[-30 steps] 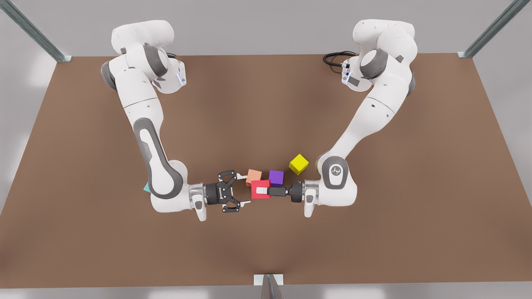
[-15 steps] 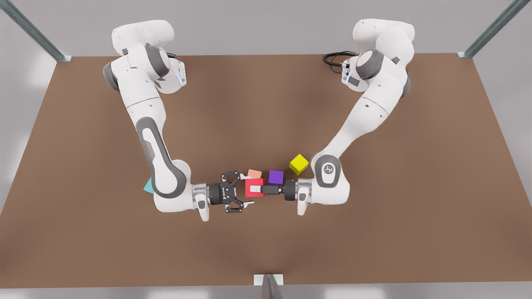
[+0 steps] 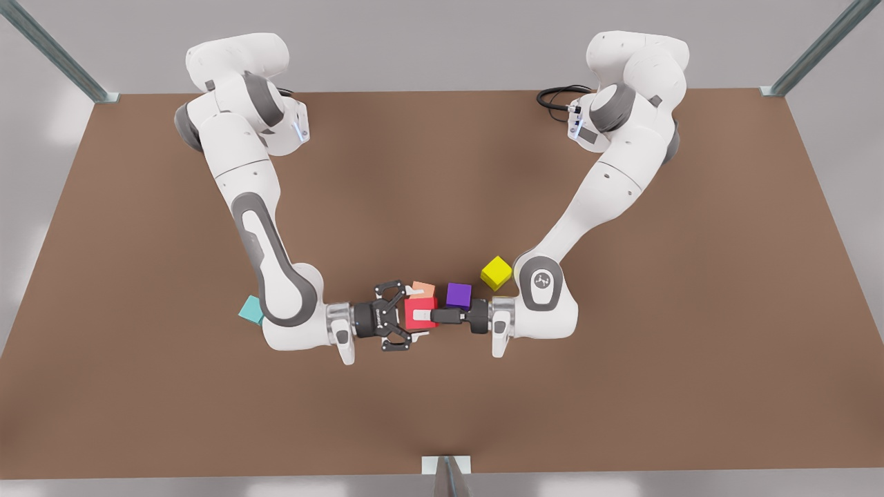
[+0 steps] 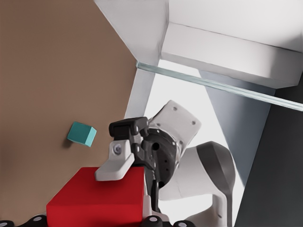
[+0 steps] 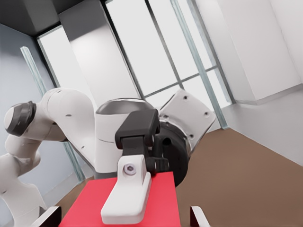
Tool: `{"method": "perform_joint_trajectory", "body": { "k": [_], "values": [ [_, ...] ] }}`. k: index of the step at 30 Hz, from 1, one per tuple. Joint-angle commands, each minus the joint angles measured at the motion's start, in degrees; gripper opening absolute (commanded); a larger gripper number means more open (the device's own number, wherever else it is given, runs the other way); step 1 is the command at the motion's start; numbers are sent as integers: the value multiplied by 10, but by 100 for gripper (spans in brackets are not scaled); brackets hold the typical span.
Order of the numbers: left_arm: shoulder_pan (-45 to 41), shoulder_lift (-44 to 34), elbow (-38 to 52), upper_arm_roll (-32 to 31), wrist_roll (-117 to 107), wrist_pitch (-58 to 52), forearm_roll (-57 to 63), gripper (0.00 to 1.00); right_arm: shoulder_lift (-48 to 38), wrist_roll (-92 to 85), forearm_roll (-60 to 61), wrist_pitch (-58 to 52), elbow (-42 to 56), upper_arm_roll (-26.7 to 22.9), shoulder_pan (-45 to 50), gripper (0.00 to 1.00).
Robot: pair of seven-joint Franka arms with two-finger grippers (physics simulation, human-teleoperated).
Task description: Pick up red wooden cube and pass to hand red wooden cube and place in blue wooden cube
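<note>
Gripping now: left gripper (image 3: 423, 316), the narrow black one on the front view's right, pinches the red wooden cube (image 3: 414, 305) above the table (image 3: 621, 386).
Hand (image 3: 414, 315): right gripper, white fingertips (image 5: 51, 216) spread either side of that cube, a slight gap visible.
Blue wooden cube (image 3: 250, 309): on the table beside the right arm's elbow, well apart.
Markings: round emblem (image 3: 541, 281) on the left arm's joint cap, unreadable.
</note>
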Motion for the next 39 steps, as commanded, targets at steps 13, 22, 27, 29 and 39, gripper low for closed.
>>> {"method": "perform_joint_trajectory", "body": {
  "k": [13, 22, 27, 29, 39],
  "values": [
    [-2, 1, 0, 0, 20, 0, -6, 60, 10, -15, 0, 1, 0, 0, 2, 100],
    [-4, 1, 0, 0, 21, 0, -5, 60, 11, -19, -1, 1, 0, 0, 3, 68],
    [-4, 1, 0, 0, 21, 1, -5, 60, 11, -18, -1, 1, 3, 0, 5, 61],
    [-4, 1, -1, 0, 21, 1, -5, 60, 11, -18, -1, 1, 2, 0, 5, 61],
    [7, -3, -6, 0, 15, -5, -5, 100, 9, -14, -1, 1, 3, -1, 4, 61]
  ]
}}
